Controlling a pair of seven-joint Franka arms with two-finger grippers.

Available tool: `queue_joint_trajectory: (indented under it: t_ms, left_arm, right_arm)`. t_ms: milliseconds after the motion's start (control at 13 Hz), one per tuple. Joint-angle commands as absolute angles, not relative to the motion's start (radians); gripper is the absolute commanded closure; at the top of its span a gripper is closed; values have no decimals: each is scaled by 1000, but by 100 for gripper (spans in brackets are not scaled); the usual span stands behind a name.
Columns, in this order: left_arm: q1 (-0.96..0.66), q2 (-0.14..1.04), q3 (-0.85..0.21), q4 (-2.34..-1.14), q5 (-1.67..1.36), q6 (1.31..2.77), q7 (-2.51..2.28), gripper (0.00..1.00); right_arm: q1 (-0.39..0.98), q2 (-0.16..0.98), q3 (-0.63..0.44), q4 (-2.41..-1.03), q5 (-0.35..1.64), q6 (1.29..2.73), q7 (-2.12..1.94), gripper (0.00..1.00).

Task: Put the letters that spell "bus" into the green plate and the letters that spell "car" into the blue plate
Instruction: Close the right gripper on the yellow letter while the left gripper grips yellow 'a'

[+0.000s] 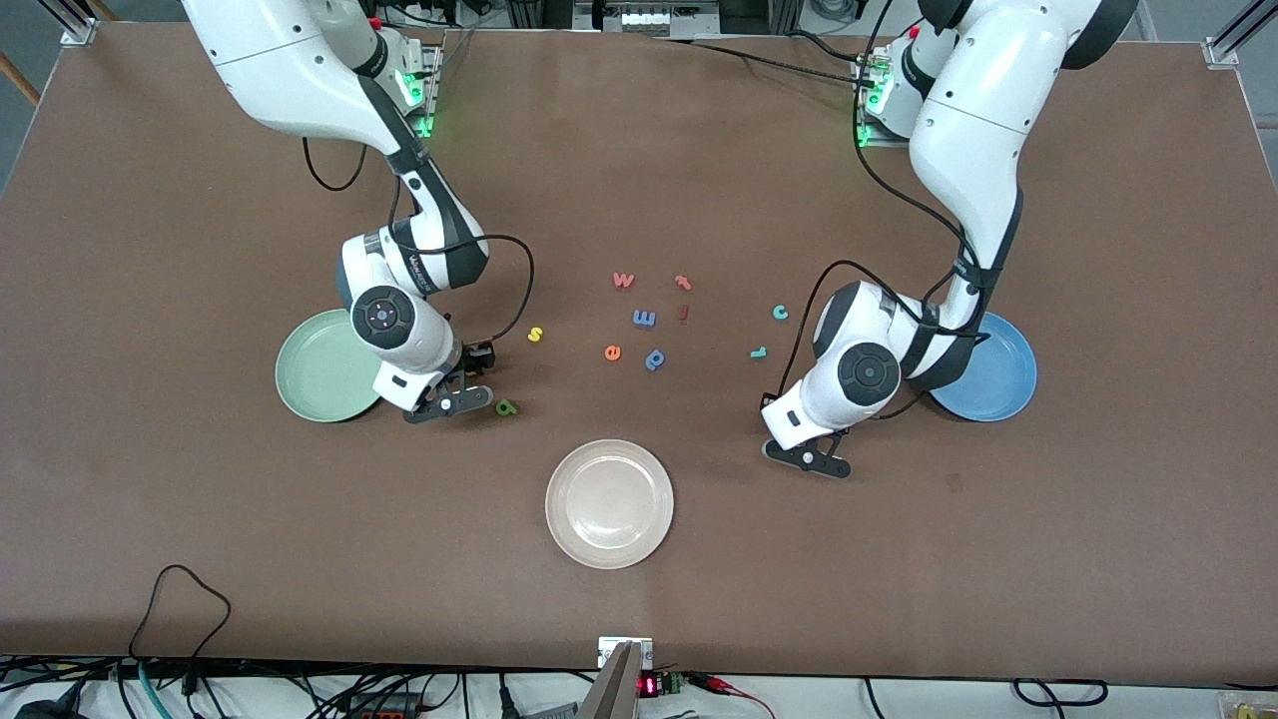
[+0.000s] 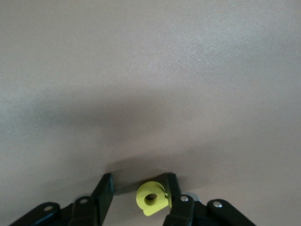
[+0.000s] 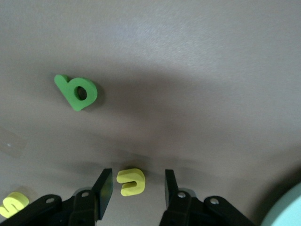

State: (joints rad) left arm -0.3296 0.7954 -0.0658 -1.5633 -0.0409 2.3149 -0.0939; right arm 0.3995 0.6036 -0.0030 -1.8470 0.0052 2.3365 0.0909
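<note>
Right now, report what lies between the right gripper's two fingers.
The yellow "u" lies flat on the table between the right gripper's open fingers, with a gap showing on both sides. The right wrist view shows it.

a: arm casings?
b: the left arm (image 1: 983, 130) and right arm (image 1: 300, 70) are glossy white shells with dark grey bands at the joints. each wrist carries a round dark grey cap with a ringed centre.
a: cabling?
b: black cables (image 1: 519, 270) loop loose along both forearms. green lights (image 1: 411, 90) glow near both bases.
a: end pieces?
b: the left gripper (image 1: 809, 459) and right gripper (image 1: 451, 403) are black and angular, with flat matte fingers (image 3: 104, 188) and silver screw heads at the pivots. the light lettering on the right arm's grey band is unreadable.
</note>
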Motion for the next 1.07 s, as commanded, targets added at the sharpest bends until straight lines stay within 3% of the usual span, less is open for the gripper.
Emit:
queue_joint_trajectory:
  t_ms: [0, 996]
  left_arm:
    - [-350, 787, -63, -1591, -32, 2307, -114, 48]
    - [-360, 784, -55, -1618, -26, 2307, -149, 52]
  right_arm:
    - [422, 612, -3, -1856, 0, 2359, 75, 47]
    - [416, 604, -12, -1890, -2, 2352, 31, 47]
